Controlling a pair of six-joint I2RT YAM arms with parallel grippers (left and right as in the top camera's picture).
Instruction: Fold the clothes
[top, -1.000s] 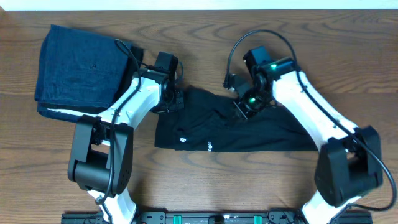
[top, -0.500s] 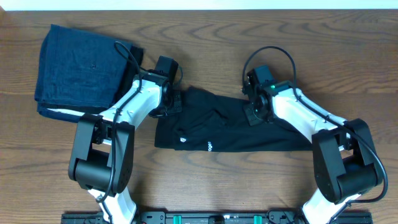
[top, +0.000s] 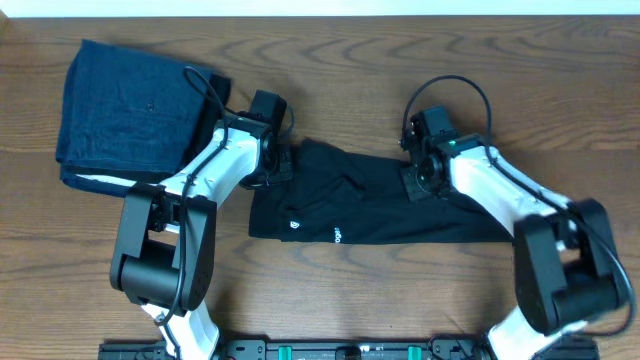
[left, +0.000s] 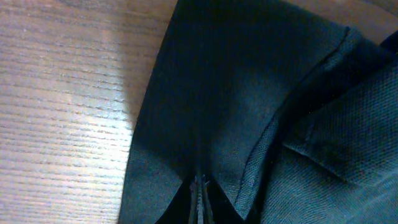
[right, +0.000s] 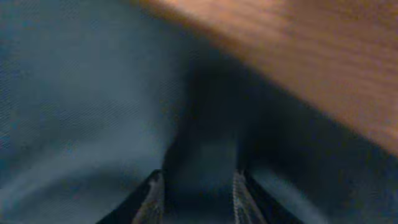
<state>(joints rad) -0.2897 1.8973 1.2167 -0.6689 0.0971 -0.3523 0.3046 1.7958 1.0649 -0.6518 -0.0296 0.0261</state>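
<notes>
**Item 1: black shirt** (top: 370, 210). It lies flat on the wooden table (top: 330, 60) as 1 long band, folded over itself. There are 2 small white logo marks (top: 293, 225) near its front edge, at the left end. In the left wrist view the shirt (left: 249, 93) shows a seam and an overlapping layer, with bare table (left: 62, 93) to its left.

**Item 2: left gripper** (top: 278, 165). It sits at the shirt's upper left corner. Its tips are pressed together on a pinch of the cloth (left: 199, 196), which puckers toward them.

**Item 3: right gripper** (top: 418, 185). It is on the shirt's upper edge, right of the shirt's middle. The view is blurred, but the jaws (right: 196, 193) stand spread. The 2 fingers (right: 152, 196) are apart with dark shirt cloth (right: 74, 93) between and around them, and table (right: 311, 56) shows beyond the edge.

**Item 4: dark-blue garment** (top: 130, 105). It is folded, with a white edge showing, and lies well to the upper left of the shirt (the 2 do not touch).
</notes>
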